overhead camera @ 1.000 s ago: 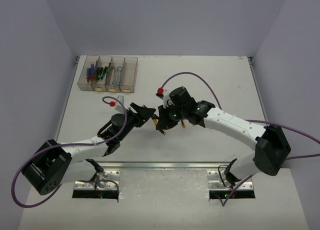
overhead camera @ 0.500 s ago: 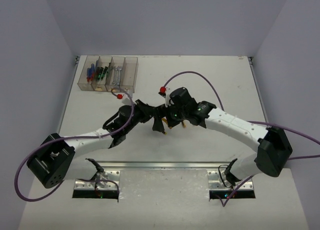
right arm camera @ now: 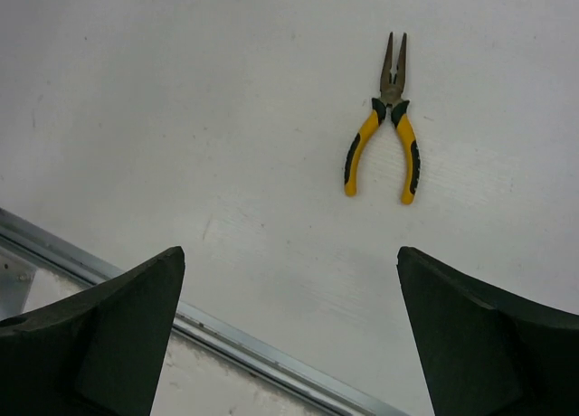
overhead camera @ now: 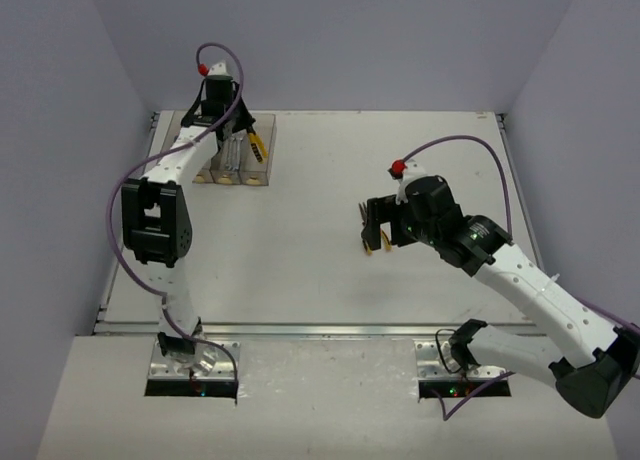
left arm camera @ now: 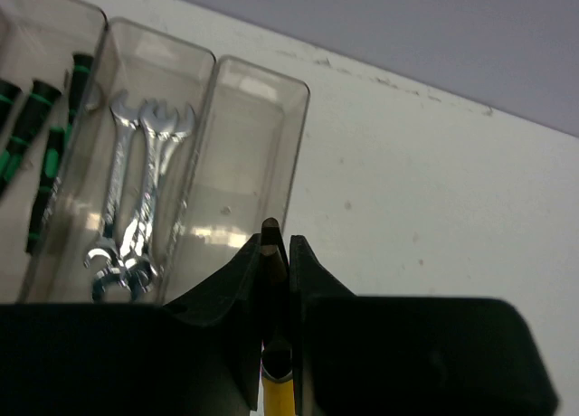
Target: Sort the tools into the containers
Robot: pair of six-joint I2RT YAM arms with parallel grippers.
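My left gripper (overhead camera: 248, 132) is stretched to the back left, over the containers (overhead camera: 268, 170), and is shut on yellow-handled pliers (overhead camera: 258, 144). In the left wrist view the jaws (left arm camera: 279, 244) pinch the pliers' metal nose (left arm camera: 270, 231), and the yellow handle (left arm camera: 276, 393) runs back between the fingers. Below it lies the rightmost container (left arm camera: 244, 154), with nothing in it. My right gripper (overhead camera: 375, 225) hovers wide open at mid-right, holding nothing. A second pair of yellow-and-black pliers (right arm camera: 384, 118) lies flat on the table ahead of its fingertips (right arm camera: 289, 253).
The bin beside the rightmost one holds silver wrenches (left arm camera: 136, 199), and green-handled screwdrivers (left arm camera: 36, 118) fill the one left of that. The table's metal front rail (right arm camera: 226, 339) runs along its front edge. The left arm (overhead camera: 170, 180) covers much of the container row.
The two grippers met at the table's middle. The left shut on the pliers and swung to the containers at back left. The right opened wide and drew back to the right.
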